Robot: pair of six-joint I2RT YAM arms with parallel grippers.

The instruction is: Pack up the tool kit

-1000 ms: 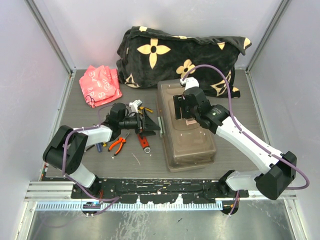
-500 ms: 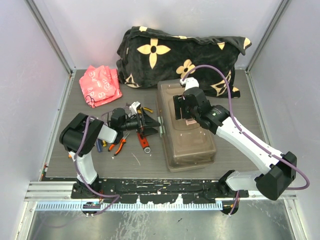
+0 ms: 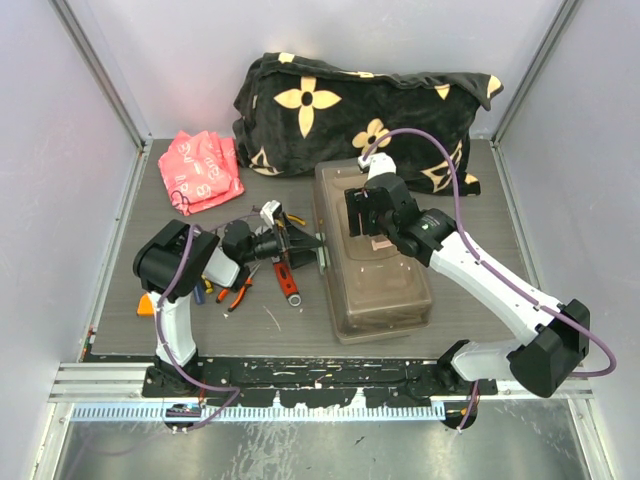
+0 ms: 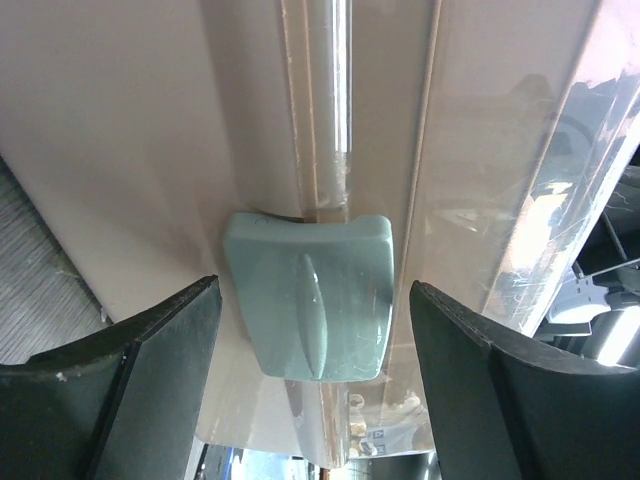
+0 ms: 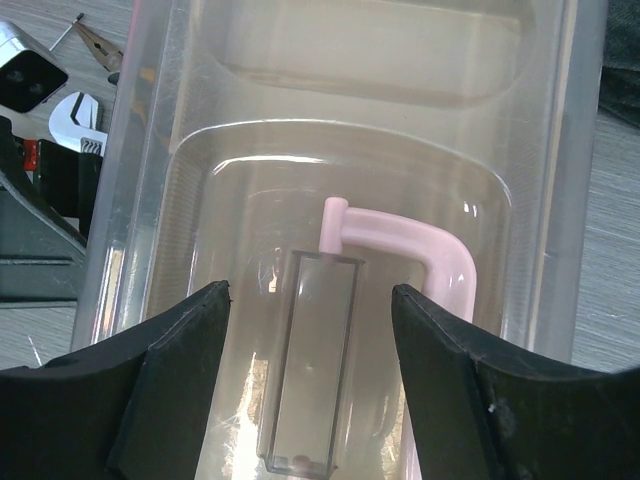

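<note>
1. Since the earlier frame the left arm has folded in toward the box, its elbow swinging right. This uncovers a small orange object (image 3: 146, 306) at the table's (image 3: 290, 330) left side. The right arm has barely shifted.
2. The toolbox (image 3: 385, 290) lies lengthwise at centre-right of the table, lid down.
3. The left claw (image 4: 314, 290) is spread, one finger on each side of the pale green latch (image 4: 305, 320) on the box's side. It does not seem to be touching the latch.
4. The right claw (image 5: 310, 292) is also spread and holds nothing. It hangs over the lid's recess, where the pale handle (image 5: 400, 240) lies flat.
5. Progress looks early. The pliers (image 3: 238, 292) and a red-handled wrench (image 3: 288, 282) are loose on the table left of the box. The latch probably has to be released and the lid raised before anything goes in.
6. The murky plastic hides whatever is inside the box. Several small tools are tucked under the left arm and cannot be sorted out. The orange object is partly covered, so I cannot say what it is.
</note>
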